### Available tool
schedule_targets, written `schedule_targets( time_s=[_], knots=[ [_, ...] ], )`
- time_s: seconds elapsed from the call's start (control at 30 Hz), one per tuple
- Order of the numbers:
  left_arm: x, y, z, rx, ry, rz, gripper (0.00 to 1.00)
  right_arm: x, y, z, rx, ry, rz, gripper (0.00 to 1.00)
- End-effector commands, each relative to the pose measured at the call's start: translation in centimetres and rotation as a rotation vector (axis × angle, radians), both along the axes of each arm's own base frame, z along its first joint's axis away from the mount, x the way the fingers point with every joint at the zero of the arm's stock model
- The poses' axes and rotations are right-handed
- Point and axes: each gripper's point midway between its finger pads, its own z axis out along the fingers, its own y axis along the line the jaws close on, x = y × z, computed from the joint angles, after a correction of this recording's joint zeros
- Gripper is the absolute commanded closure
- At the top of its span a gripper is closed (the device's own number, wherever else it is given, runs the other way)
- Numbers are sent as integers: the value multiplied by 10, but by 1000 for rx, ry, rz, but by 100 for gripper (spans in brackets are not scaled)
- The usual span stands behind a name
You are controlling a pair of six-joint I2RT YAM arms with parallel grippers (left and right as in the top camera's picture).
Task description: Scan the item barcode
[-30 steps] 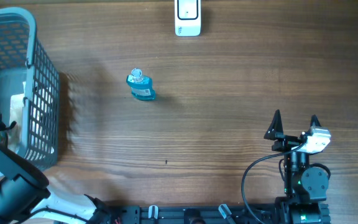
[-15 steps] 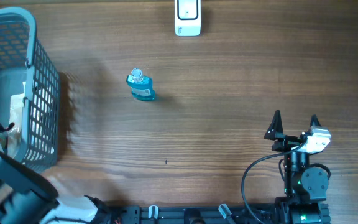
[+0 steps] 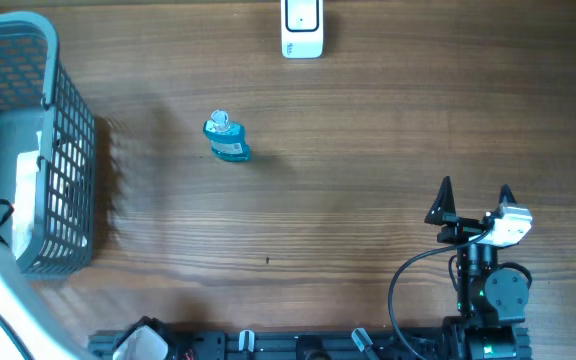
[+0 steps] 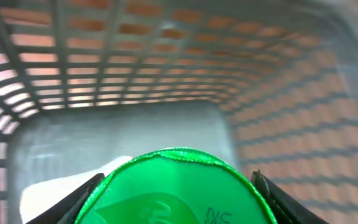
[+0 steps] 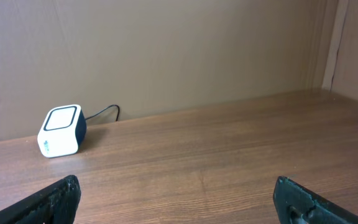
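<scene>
The wooden table (image 3: 368,150) fills the frame; a grey mesh basket (image 3: 68,180) stands on it at the left edge; a small blue bottle (image 3: 230,143) rests upper left of centre; a white scanner (image 3: 302,30) sits at top centre, well apart from both.

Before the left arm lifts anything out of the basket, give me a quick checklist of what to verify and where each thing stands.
1. Item between the left fingers: ok. The green-topped item sits between them, inside the basket.
2. Grip firmly closed: cannot tell. Both fingers flank the item, but real contact is not clear.
3. Barcode located: cannot tell. Only the green top shows.
4. Scanner unobstructed: ok. It stands alone at the table's far edge.
5. Right fingers out of the way: ok. They are open and empty, over the table's right side.
</scene>
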Motion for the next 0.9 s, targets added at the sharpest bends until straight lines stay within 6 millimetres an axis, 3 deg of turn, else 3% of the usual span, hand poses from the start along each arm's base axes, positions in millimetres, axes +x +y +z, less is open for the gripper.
schedule_targets(
  time_s=[0.0,0.2,0.4,0.67,0.87],
  knots=[
    [3,-33,49,31,-189,-101,35,0,2,2,-17,-6,12,0],
    [3,-81,96,39,-378,-258,36,0,2,2,-17,-6,12,0],
    [16,-139,118,-35,-502,-509,38,0,2,2,-17,-6,12,0],
    [46,-208,115,-123,-499,-775,37,0,2,2,-17,-6,12,0],
    [72,-269,96,-184,-419,-950,35,0,2,2,-17,-6,12,0]
  ],
)
